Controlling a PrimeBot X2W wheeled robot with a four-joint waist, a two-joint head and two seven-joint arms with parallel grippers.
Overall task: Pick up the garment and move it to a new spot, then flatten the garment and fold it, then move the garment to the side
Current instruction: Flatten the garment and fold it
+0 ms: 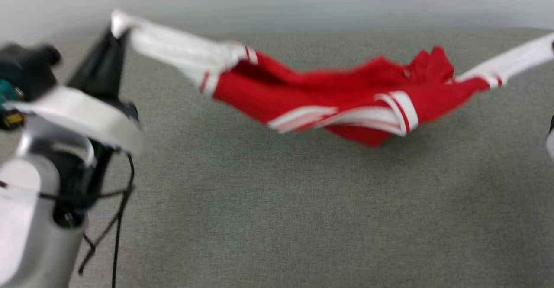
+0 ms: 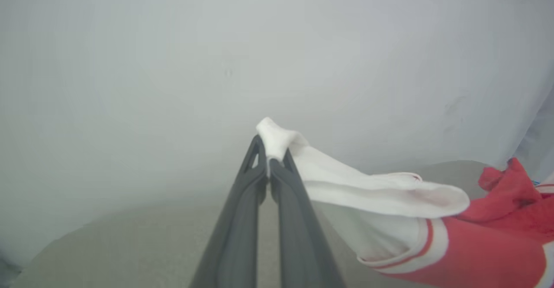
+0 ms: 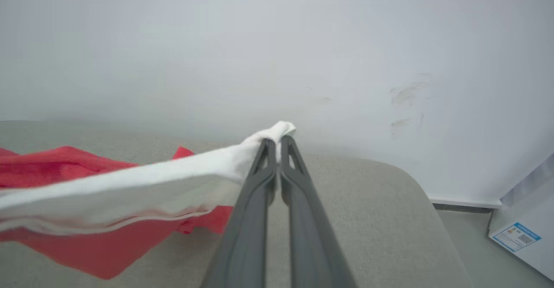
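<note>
The garment (image 1: 346, 93), a red jersey with white sleeves and white stripe trim, hangs stretched in the air above the grey surface, sagging in the middle. My left gripper (image 1: 116, 30) is shut on the end of its left white sleeve (image 2: 277, 143) at the upper left of the head view. In the right wrist view my right gripper (image 3: 277, 143) is shut on the end of the other white sleeve (image 3: 130, 179), which runs off the head view's right edge (image 1: 519, 60). The chest letters are hidden in the folds.
A wide grey fabric-covered surface (image 1: 281, 214) lies under the garment, with a rounded far corner (image 3: 402, 179). A pale wall (image 1: 303, 2) stands right behind it. A white box with a blue label (image 3: 517, 236) sits on the floor at the right. My left arm and its cables (image 1: 56, 171) fill the lower left.
</note>
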